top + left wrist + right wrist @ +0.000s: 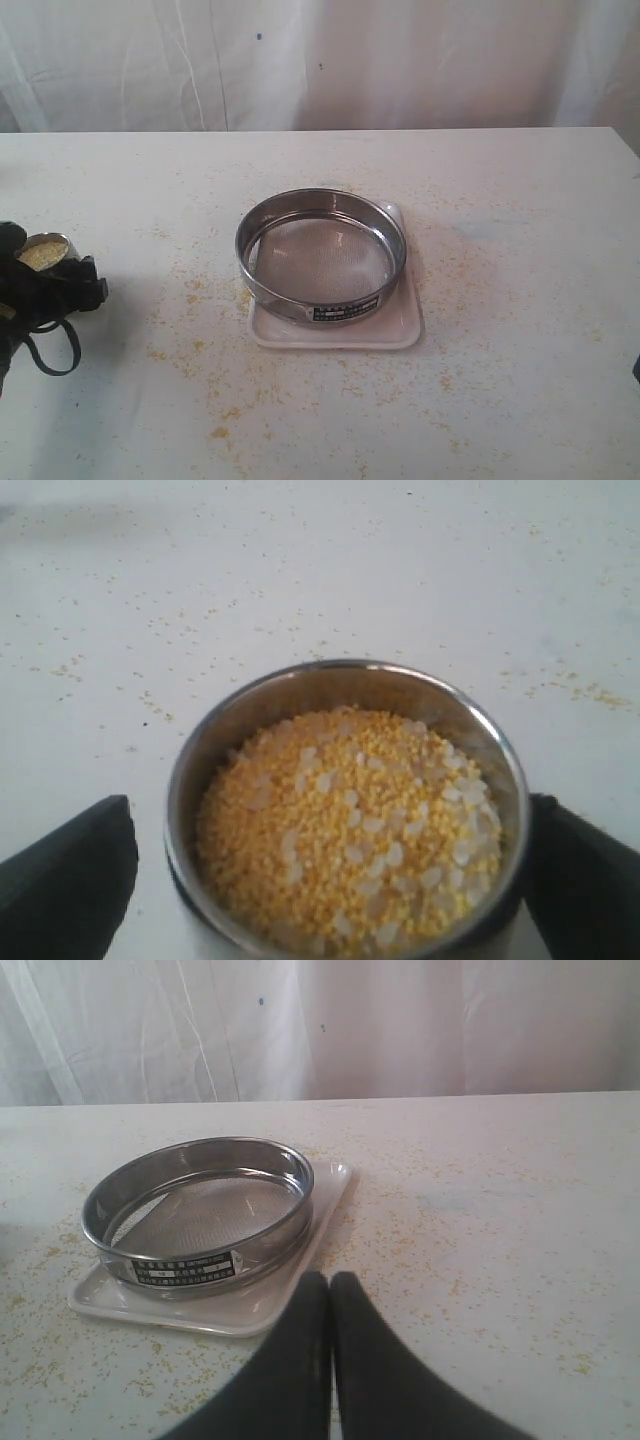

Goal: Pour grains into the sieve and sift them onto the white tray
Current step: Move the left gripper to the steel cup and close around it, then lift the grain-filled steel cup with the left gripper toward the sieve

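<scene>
A small steel cup (pixel 345 695) full of the grains (pixel 350 830), yellow meal mixed with paler bits, stands on the table at the far left (pixel 45 250). My left gripper (pixel 330 820) is open around it, one finger (pixel 70 870) a little apart from the cup wall and the other (pixel 580 880) close against it. The sieve (pixel 320 255) sits with nothing in it on the white tray (pixel 400 330) at mid-table. My right gripper (pixel 330 1282) is shut on nothing, hovering well to the right of the tray (pixel 200 1310) and the sieve (pixel 200 1210).
Loose yellow grains (pixel 215 432) are scattered over the white table (pixel 520 200) around the tray. A white curtain (pixel 400 60) hangs behind the table's far edge.
</scene>
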### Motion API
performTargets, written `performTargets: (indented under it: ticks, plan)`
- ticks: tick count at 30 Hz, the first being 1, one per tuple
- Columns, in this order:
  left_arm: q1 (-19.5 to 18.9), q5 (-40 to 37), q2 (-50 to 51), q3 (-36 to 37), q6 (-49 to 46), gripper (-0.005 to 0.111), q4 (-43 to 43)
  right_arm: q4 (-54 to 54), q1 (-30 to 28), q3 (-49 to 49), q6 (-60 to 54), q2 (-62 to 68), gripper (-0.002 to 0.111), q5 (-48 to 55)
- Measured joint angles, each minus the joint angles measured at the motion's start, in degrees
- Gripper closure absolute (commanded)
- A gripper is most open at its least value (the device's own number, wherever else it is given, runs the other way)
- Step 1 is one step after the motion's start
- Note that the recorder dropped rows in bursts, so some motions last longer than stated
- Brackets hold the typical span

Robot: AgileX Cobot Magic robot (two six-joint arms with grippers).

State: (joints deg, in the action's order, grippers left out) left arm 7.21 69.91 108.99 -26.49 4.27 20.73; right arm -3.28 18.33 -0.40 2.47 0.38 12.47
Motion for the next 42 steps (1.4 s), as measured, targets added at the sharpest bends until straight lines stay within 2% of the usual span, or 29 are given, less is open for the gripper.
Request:
performTargets:
  ticks: [18,21,23,24,29,34,42]
  plan:
    - [-1.16,0.00,1.54,-1.61,-0.10,0.002,-0.79,0.00,0.00,0.00,0.00,0.00,0.108,0.00]
    - [-1.16,0.00,1.54,-1.61,-0.10,0.006,-0.79,0.00,0.00,0.00,0.00,0.00,0.108,0.00]
    - [-1.16,0.00,1.54,-1.61,-0.10,0.019,-0.79,0.00,0.00,0.00,0.00,0.00,0.108,0.00]
    - [-1.16,0.00,1.54,-1.61,-0.10,0.030,-0.79,0.00,0.00,0.00,0.00,0.00,0.108,0.00]
    - [-1.16,-0.13,1.54,-1.61,-0.13,0.107,-0.78,0.00,0.00,0.00,0.00,0.00,0.108,0.00]
    - [-1.16,-0.13,1.54,-1.61,-0.53,0.107,-2.38,0.00,0.00,0.00,0.00,0.00,0.108,0.00]
    - [-1.16,-0.13,1.54,-1.61,-1.13,0.107,-11.57,0.00,0.00,0.00,0.00,0.00,0.108,0.00]
